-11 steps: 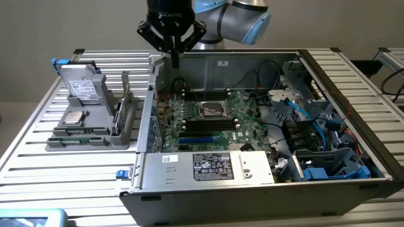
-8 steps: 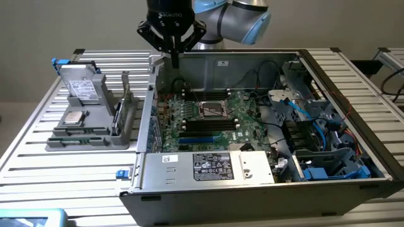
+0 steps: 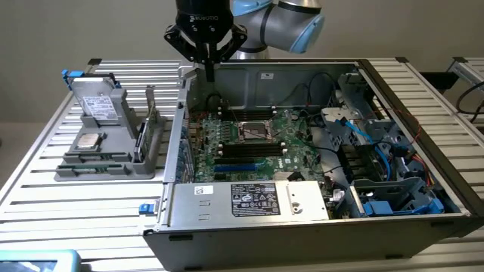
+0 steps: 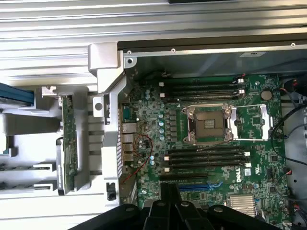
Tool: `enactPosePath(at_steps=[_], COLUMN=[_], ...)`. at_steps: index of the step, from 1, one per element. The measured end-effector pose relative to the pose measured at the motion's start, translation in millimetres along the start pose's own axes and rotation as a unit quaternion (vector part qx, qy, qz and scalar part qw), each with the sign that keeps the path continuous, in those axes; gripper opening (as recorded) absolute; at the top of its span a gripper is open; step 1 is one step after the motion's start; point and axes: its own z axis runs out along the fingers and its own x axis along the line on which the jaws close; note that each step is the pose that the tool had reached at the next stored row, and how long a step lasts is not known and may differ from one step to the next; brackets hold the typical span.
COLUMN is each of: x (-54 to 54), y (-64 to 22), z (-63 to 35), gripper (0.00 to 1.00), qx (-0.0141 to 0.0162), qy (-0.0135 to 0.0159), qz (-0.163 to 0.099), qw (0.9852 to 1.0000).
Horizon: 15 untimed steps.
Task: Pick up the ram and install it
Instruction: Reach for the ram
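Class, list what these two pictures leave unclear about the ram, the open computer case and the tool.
- ram: the wrist view shows it edge-on in the grey holder, so its chips cannot be made out.
- label on the metal cover: print too small in the exterior view.
- motherboard: in the wrist view the tool covers part of it.
- teal object: cut off by the exterior view's edge.

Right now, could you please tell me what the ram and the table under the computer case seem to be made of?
The ram: green circuit board, probably fibreglass laminate, matte, with small components on it. The table: likely aluminium, judging by its silvery grooved slats with a dull sheen.
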Motion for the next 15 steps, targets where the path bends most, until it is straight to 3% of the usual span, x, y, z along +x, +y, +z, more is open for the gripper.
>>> enactPosePath(at_steps=[5, 11, 15], x=[-0.1, 0.8, 13.8], y=[-1.3, -14.0, -18.7], z=[1.0, 3.0, 5.1], gripper=[0.11, 0.11, 0.11], qx=[0.0002, 0.0010, 0.0009], qy=[0.0000, 0.0010, 0.0010], qz=[0.000, 0.000, 0.000], qw=[1.0000, 1.0000, 1.0000])
